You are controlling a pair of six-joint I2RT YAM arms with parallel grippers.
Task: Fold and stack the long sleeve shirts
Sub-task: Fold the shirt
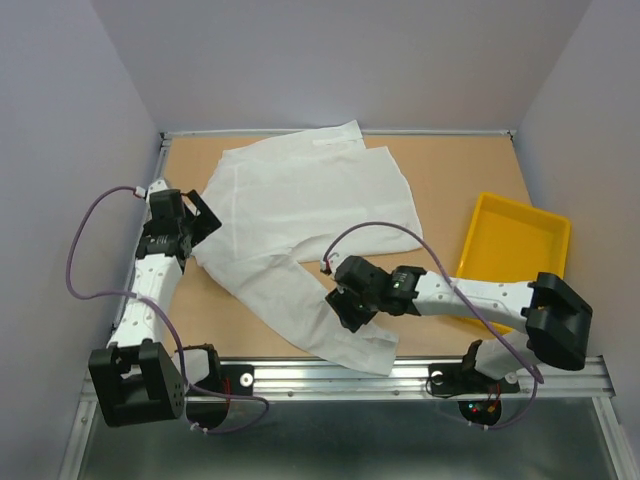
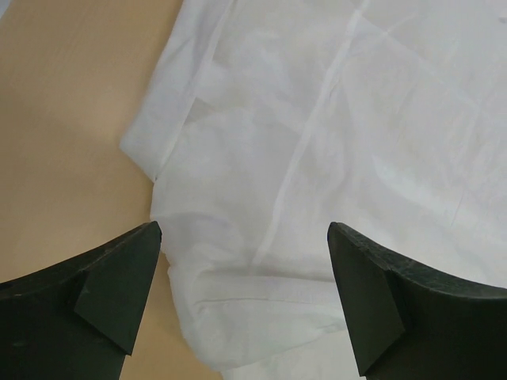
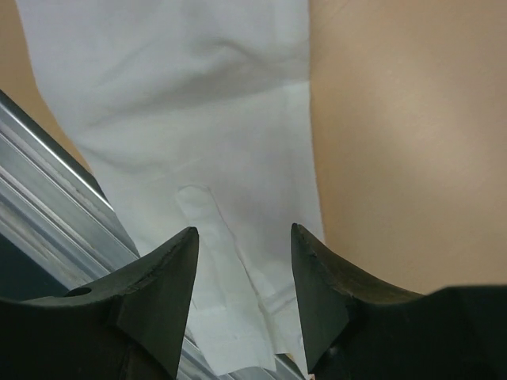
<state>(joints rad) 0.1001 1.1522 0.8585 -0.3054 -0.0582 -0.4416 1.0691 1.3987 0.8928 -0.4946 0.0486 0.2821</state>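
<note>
right wrist: shirt cuff [image 3: 238, 309] lies beneath the right claw [image 3: 244, 236].

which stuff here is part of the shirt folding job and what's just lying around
Part of the job: white shirt, left gripper, right gripper, both open above it.
Lying about: yellow tray, right of the shirt.
</note>
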